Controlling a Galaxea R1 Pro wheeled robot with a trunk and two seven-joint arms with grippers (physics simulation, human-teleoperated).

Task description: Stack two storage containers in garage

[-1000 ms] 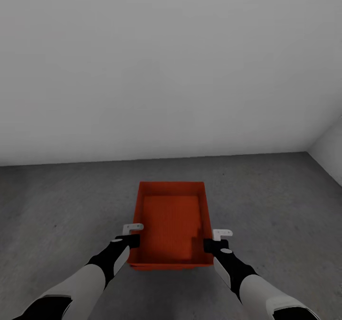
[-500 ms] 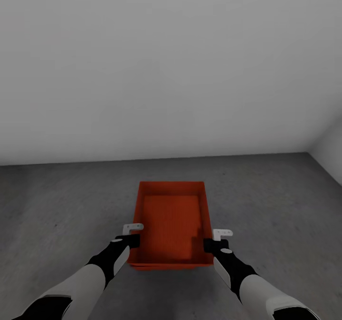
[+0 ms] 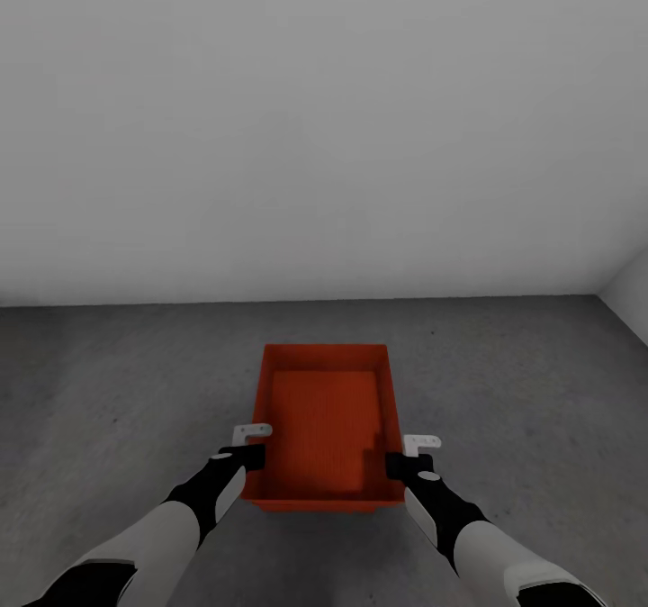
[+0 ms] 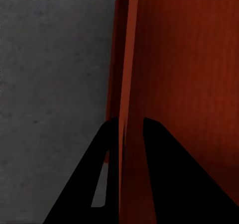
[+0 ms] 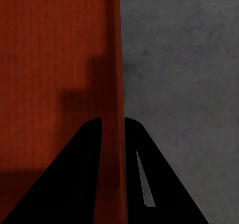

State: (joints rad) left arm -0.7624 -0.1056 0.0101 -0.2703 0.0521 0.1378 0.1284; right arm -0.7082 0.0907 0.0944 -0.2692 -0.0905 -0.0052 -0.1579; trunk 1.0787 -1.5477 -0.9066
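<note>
Storage container (image 3: 326,427) hangs between both arms, left gripper (image 3: 253,457) and right gripper (image 3: 400,465) each pinching a side wall.

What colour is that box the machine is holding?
The storage container is a plain red-orange, inside and out, with no pattern. The head view shows it best.

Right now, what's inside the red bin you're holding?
The storage container looks empty: just its bare bottom, crossed by a stepped shadow. The inner face of its near wall is hidden from the head view.
</note>
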